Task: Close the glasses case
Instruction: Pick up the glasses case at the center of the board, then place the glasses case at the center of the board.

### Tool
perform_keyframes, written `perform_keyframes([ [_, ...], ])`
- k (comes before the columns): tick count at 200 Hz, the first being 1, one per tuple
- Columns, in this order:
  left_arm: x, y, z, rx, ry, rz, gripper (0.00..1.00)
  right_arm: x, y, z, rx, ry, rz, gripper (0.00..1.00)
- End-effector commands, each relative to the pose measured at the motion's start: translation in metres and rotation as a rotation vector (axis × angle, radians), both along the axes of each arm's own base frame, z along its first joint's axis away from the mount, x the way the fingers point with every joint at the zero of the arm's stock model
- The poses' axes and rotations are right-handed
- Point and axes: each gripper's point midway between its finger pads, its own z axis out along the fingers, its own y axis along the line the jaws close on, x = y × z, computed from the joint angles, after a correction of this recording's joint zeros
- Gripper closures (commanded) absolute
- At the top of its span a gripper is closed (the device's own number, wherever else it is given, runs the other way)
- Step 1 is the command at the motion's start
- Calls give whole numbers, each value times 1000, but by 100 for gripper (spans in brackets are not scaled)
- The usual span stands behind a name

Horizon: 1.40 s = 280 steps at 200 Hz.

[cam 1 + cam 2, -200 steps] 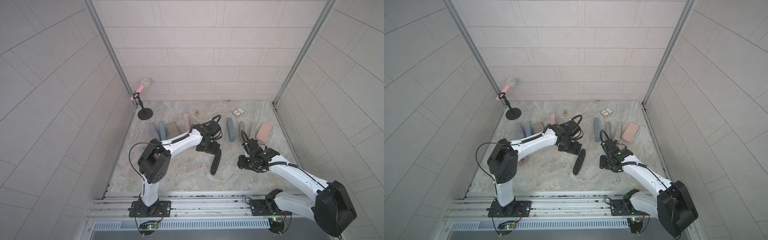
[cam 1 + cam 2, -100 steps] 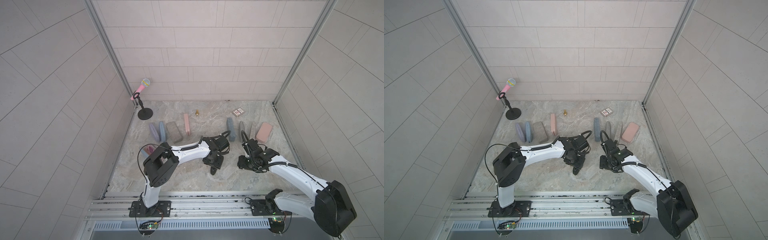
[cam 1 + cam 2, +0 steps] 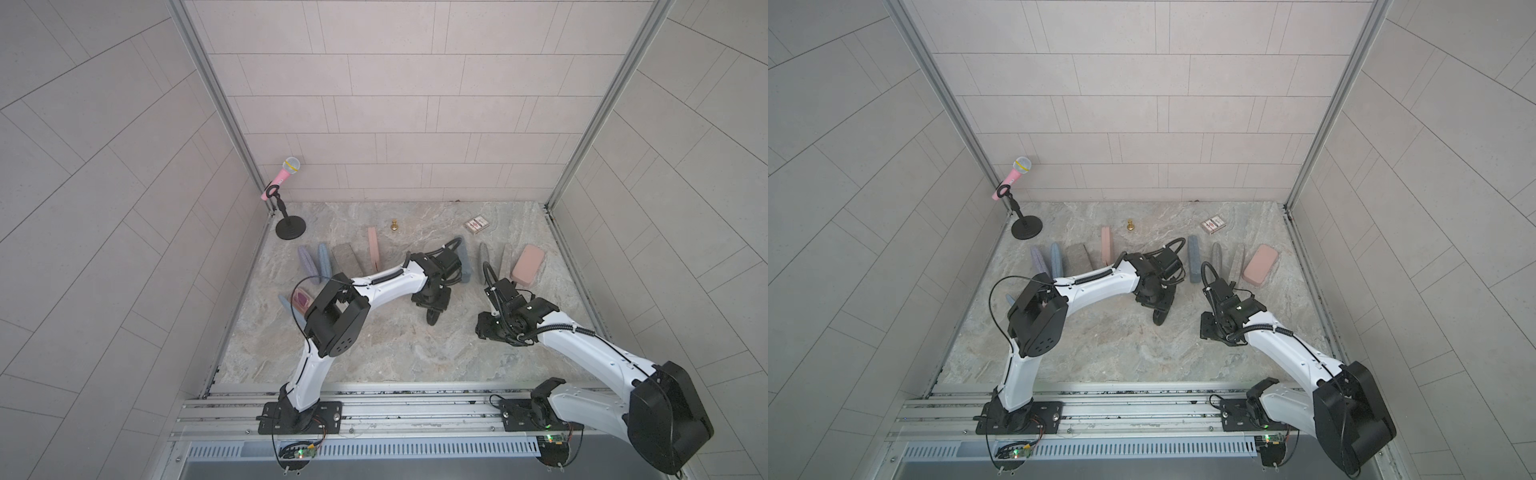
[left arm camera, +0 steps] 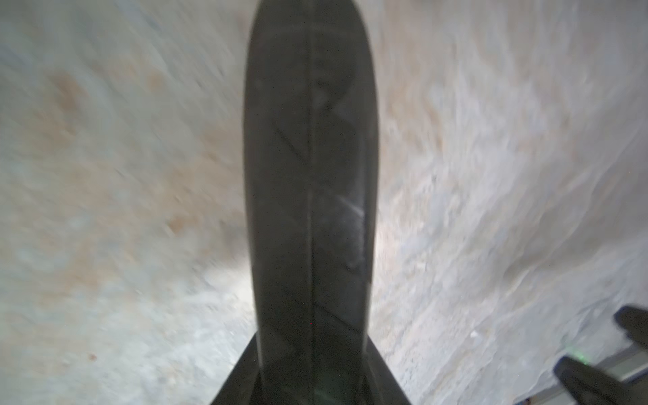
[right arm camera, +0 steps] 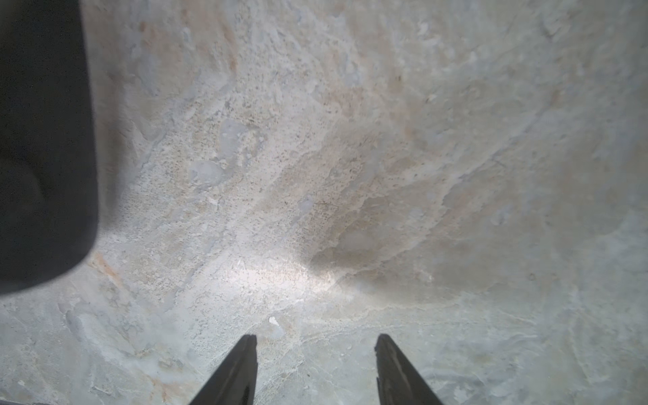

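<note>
The black glasses case (image 4: 310, 175) stands on edge on the stone table, its two halves meeting along a thin seam. My left gripper (image 4: 312, 354) is shut on it, one finger on each side. In both top views only the case's near end (image 3: 433, 320) (image 3: 1158, 319) shows below the left gripper (image 3: 432, 301) (image 3: 1154, 300). My right gripper (image 5: 315, 338) is open and holds nothing, low over bare table to the right of the case (image 3: 484, 330) (image 3: 1209, 330).
Other cases stand in a row at the back: purple (image 3: 305, 257), blue (image 3: 324, 257), grey (image 3: 347, 257), pink (image 3: 374, 247), blue-grey (image 3: 1193, 257), and a flat pink one (image 3: 528, 264). A microphone stand (image 3: 290, 226), a card box (image 3: 477, 224) and a brass piece (image 3: 394, 225) sit further back.
The left gripper has moved back with the black case, and its jaws have narrowed onto it. The right arm has not moved.
</note>
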Motion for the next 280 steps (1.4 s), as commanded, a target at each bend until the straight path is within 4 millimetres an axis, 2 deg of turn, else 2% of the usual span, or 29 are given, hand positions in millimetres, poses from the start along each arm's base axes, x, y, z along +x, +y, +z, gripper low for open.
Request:
perform_keyframes([
  [1,50,22,17,28,-51,60,76,2,1,0,-3,15,14,44],
  [13,72,23,18,17,-54,84,76,3,3,-1,-2,23,20,44],
  [28,91,24,11,21,-45,106,76,5,4,-3,-2,32,28,44],
  [46,103,23,-4,26,-22,123,76,6,7,-3,1,37,37,44],
  [82,104,20,-25,24,12,145,76,10,10,-3,12,32,40,44],
  [122,102,22,-25,21,14,147,74,9,11,-4,18,38,40,44],
  [136,101,22,-23,22,9,145,67,9,12,-4,23,38,39,44],
  [165,101,22,-9,5,-9,147,41,7,12,-1,35,31,36,44],
  [184,101,23,15,-19,-38,149,31,5,12,4,43,20,37,44],
  [196,100,27,37,-24,-70,151,27,4,11,8,49,10,33,44],
  [219,89,48,79,-9,-135,158,24,1,11,14,66,-9,31,44],
  [243,64,85,112,20,-197,187,20,-4,13,14,95,-17,34,44],
  [263,38,133,120,80,-225,260,15,-8,15,12,114,-18,42,44],
  [280,14,184,113,157,-235,372,13,-7,17,14,126,-26,47,44],
])
